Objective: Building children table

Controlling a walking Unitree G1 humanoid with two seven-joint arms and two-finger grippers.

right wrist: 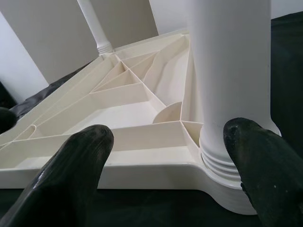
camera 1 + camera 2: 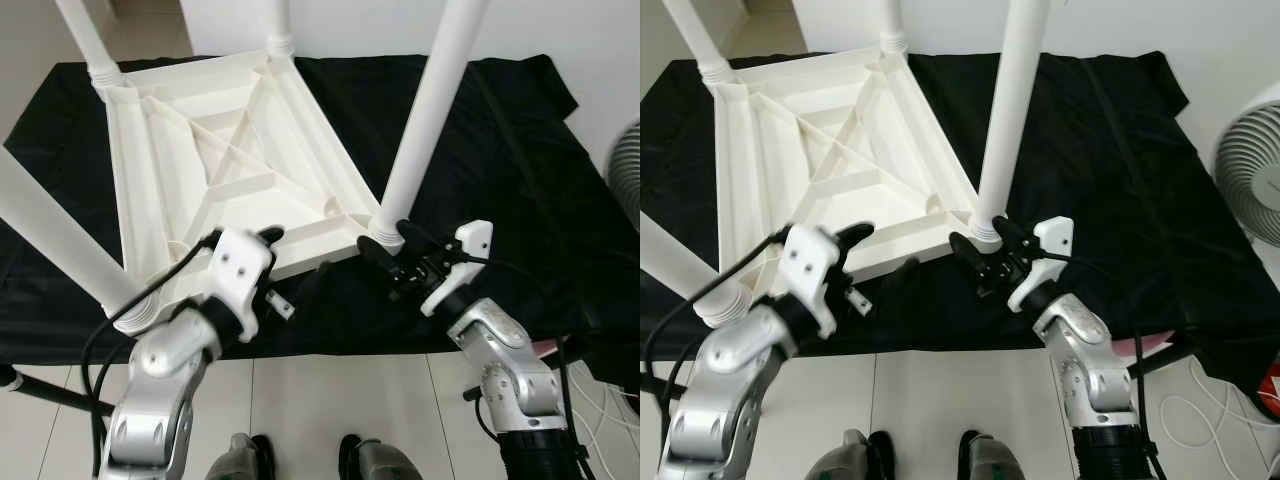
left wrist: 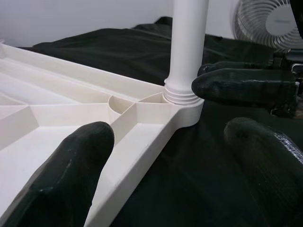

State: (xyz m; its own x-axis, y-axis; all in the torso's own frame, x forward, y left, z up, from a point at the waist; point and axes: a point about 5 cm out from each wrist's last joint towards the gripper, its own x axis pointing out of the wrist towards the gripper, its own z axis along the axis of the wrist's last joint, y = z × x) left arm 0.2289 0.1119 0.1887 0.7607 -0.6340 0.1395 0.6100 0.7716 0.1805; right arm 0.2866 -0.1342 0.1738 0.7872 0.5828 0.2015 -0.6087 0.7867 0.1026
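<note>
A white plastic children's table (image 2: 230, 150) lies upside down on a black cloth (image 2: 500, 150), its legs pointing up. The near right leg (image 2: 425, 120) stands in its corner socket (image 2: 388, 238). My right gripper (image 2: 388, 243) is open, one finger on each side of that leg's base (image 1: 222, 156). My left gripper (image 2: 292, 260) is open at the table's near edge (image 3: 142, 142), with one finger (image 3: 71, 165) over the ribbed underside and the other over the cloth. The left wrist view also shows the right gripper's fingers (image 3: 236, 85) beside the leg (image 3: 188, 47).
Three more legs rise from the other corners: near left (image 2: 50, 240), far left (image 2: 85, 35) and far (image 2: 278, 25). A white fan (image 2: 1250, 175) stands on the right. Cables (image 2: 1200, 410) trail over the tiled floor by my feet.
</note>
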